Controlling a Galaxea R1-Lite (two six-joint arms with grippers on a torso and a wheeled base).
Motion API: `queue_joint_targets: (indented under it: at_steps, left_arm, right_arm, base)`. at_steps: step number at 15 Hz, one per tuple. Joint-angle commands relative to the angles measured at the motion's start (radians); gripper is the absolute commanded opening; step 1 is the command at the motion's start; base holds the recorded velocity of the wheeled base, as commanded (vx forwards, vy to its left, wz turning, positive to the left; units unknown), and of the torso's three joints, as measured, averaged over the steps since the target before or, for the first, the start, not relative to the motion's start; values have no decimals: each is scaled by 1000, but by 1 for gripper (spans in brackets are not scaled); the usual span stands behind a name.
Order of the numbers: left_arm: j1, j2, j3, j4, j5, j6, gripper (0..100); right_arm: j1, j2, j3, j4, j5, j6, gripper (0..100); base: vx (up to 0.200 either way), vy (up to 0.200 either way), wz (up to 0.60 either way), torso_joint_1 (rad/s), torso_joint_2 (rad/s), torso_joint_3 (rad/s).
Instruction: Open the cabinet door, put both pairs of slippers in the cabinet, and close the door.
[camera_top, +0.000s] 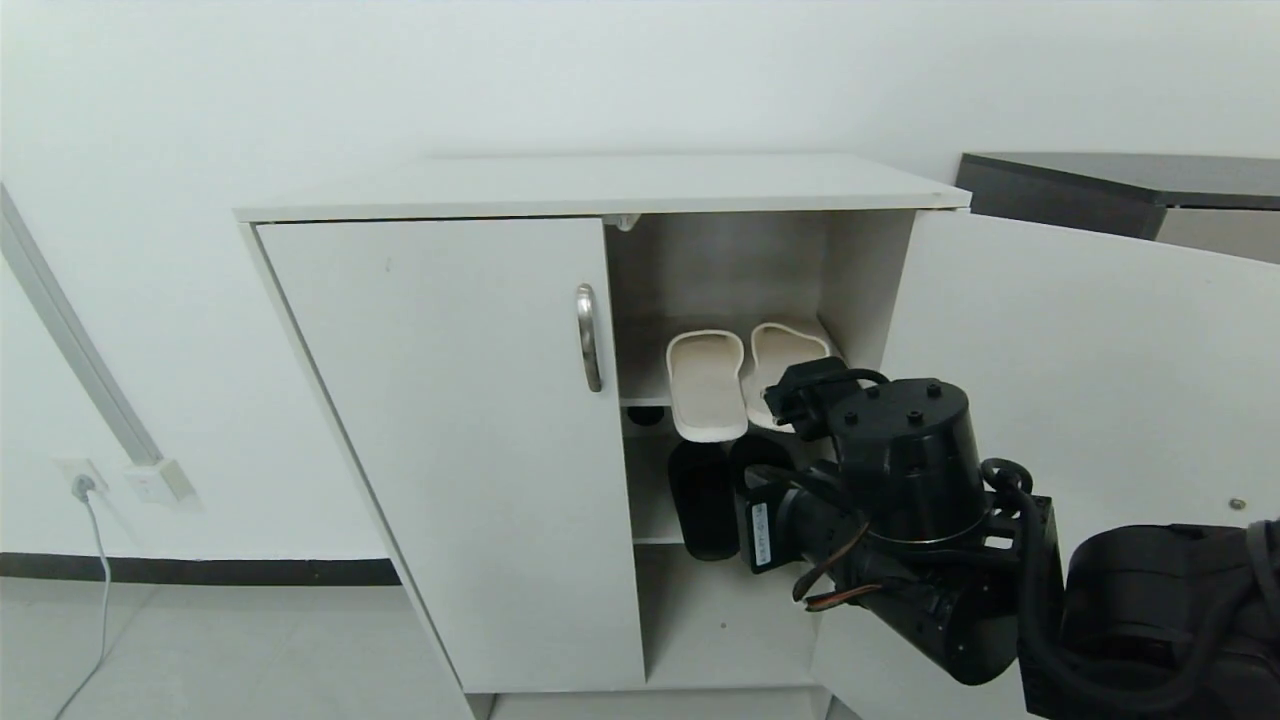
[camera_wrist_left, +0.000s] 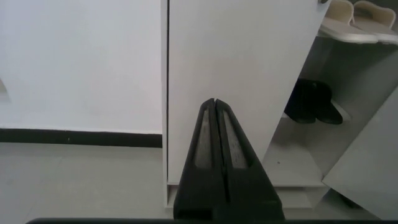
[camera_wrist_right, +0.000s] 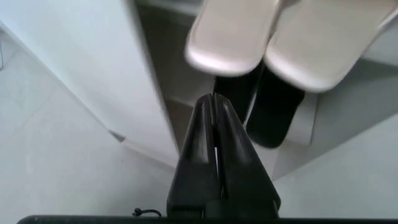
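Both pairs sit in the cabinet (camera_top: 600, 185), middle of the frame: white slippers (camera_top: 706, 385) above, black slippers (camera_top: 703, 500) below. Your right gripper (camera_wrist_right: 214, 99) and left gripper (camera_wrist_left: 214, 104) are pinched closed, holding nothing. The white pair seems to poke out, so the open door (camera_top: 1080, 380) may bump it.

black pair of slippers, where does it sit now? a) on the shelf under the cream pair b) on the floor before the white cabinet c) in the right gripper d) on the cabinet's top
a: the black pair of slippers lies on the lower shelf of the white wooden cabinet, right under the cream pair of slippers.
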Motion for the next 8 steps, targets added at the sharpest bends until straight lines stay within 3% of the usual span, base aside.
queue_joint_targets:
  at_steps: [1,7,8]
  left_arm:
    - [2,1,1,0,0,0,0]
    - [2,1,1,0,0,0,0]
    - [2,1,1,0,0,0,0]
  right_arm:
    - [2,17,-1,0,-1,1,0]
    - [-12,30,33,-60,2,-7,0]
    - [-18,43,37,-85,0,-18,0]
  base:
    - [-200,0,0,2,2,7]
    - [-200,0,0,2,3,4]
    - [0,0,0,0,0,0]
